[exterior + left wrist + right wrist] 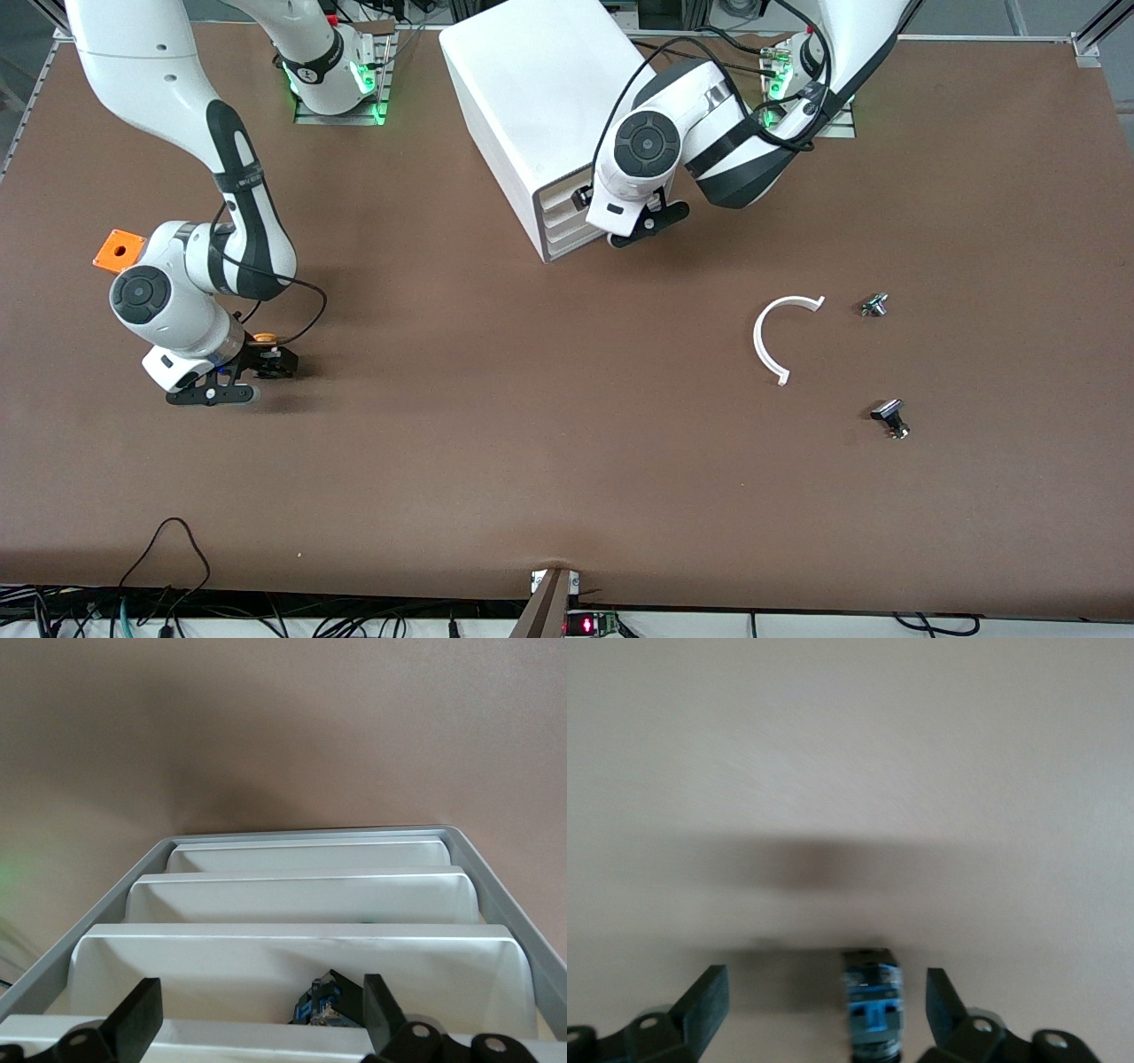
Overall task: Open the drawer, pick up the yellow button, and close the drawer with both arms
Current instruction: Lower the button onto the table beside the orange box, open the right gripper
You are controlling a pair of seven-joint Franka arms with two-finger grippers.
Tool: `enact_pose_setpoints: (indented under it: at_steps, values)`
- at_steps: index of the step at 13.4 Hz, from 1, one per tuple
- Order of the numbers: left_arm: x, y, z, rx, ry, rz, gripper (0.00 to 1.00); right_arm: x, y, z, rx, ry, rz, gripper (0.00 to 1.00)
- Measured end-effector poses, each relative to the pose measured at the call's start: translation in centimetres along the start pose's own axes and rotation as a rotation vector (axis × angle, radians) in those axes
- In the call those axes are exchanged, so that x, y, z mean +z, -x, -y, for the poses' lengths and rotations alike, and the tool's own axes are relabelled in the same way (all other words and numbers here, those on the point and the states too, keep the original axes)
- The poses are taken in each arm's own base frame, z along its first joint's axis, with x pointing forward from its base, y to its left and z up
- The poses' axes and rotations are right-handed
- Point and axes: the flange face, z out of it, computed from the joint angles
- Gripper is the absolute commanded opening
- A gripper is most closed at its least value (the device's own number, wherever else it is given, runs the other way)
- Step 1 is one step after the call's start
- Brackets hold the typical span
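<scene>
Brown tabletop (532, 425) fills the whole scene, w/ my two bases along its edge by the cabinet.

Big white cabinet (532, 115) sits btwn my bases. My left gripper (640, 223) hangs right at its stack of drawer fronts, fingers (133, 1019) spread wide, gripping nothing. Seen from my left wrist, the drawer (301, 979) just under those fingers is pulled out a bit past the ones below, and small blue-black parts (323, 1005) lie inside it.

My right gripper (232, 377) is low at the table toward the right arm's end, fingers (704, 1001) parted wide. The button (264, 338) lies in the gap between them, loose on the table, touching neither finger; blue-black body (871, 1010) shows in the right wrist view, orange cap in the front view.

Orange square box (119, 250) w/ a hole lies near my right arm's wrist, well apart from the grip.

Well off from my left gripper, toward the left arm's end: white C-shaped clip (780, 335), then two small metal parts, one (874, 305) just beside the clip, a black-headed one (890, 418) nearer the front camera.
</scene>
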Motion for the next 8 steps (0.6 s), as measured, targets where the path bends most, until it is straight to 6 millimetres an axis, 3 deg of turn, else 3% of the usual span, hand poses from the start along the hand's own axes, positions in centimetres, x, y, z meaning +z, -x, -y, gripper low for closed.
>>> enact_pose_setpoints:
  at_steps: [3,8]
  values:
    - [0.0,0.1,0.0,0.001,0.0,0.0,1.0,-7.1,-1.0,1.6,-0.007,-0.045,0.036,1.0]
    - [-0.3,-0.8,0.2,0.017,-0.012,-0.069,1.0,-18.5,-0.9,1.1,0.002,-0.1,0.134,1.0]
